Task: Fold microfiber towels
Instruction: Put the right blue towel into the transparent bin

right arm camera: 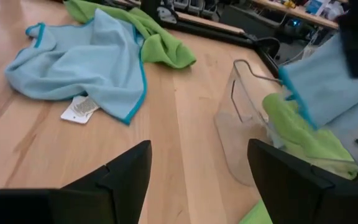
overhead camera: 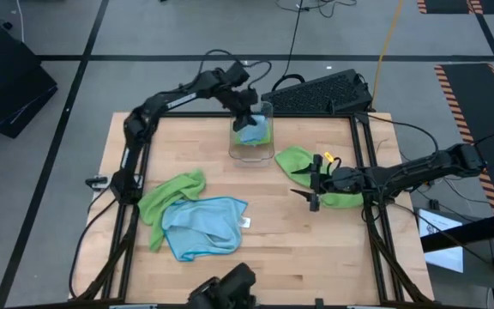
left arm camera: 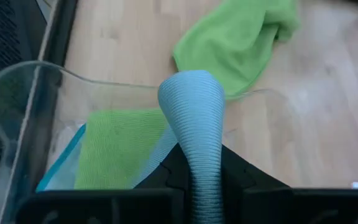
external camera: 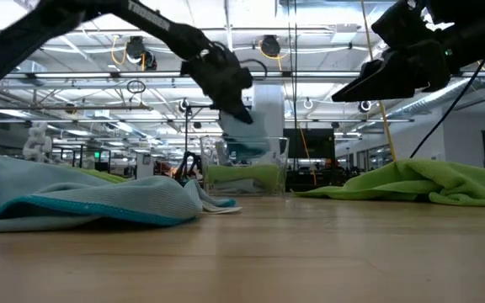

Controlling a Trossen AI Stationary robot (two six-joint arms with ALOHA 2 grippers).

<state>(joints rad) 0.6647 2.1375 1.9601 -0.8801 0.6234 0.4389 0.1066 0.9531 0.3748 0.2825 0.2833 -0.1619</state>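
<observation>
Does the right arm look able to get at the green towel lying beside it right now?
Probably yes: the right gripper hangs open just above the green towel, with nothing between them.

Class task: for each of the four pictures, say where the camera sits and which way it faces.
High: overhead, facing down; both arms, clear bin.
Low: table height, facing across; both hands overhead.
Left wrist: on the left arm, facing into the bin; left hand shut on a blue towel.
Right wrist: on the right arm, facing across the table; open right hand.
All share the bin.
</observation>
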